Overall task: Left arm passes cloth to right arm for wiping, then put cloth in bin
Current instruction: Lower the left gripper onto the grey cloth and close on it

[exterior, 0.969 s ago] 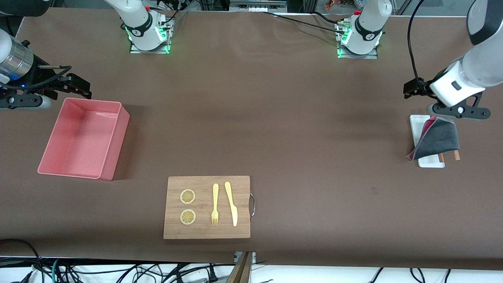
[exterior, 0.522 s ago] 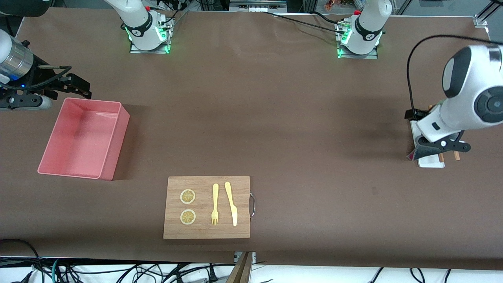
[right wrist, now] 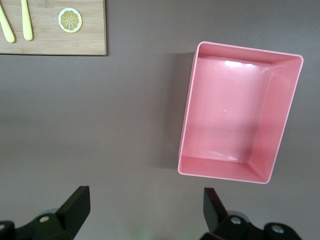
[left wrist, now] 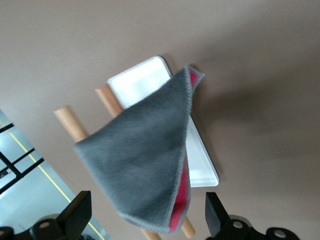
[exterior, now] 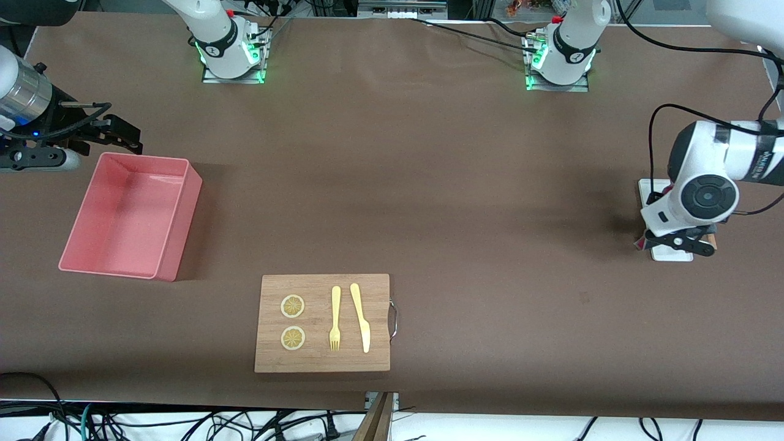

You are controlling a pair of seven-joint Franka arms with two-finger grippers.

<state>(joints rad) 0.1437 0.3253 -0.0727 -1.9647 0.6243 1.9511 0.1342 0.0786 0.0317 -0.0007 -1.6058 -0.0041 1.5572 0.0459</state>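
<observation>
Right now the white left arm's slim black gripper (left wrist: 145, 225) hangs over the small dark grey cloth with red-pink reverse (left wrist: 145, 160), jaws spread wide, nothing pinched. Landmark: the small white rectangular tray (exterior: 648, 191) at the left arm's end of the brown table (exterior: 429, 184). The cloth lies draped on that tray, also over two wooden sticks (left wrist: 70, 122) that lie alongside it, one corner folded so the pink shows. In the front view the wrist hides nearly all of the cloth.

Step in hand, as I judge it: grasp the cloth. To do it well, come straight down over the thick grey middle, not the thin folded edge, and close on fabric only; catching a stick or the tray rim would likely drag them along. Lift clear before swinging away from the tray.

The silver-wristed right arm's black linkage gripper (right wrist: 145, 220) waits well apart from the tray, at the right arm's end, fingers spread and empty, just beside the pink rectangular plastic bin (exterior: 131, 214).
</observation>
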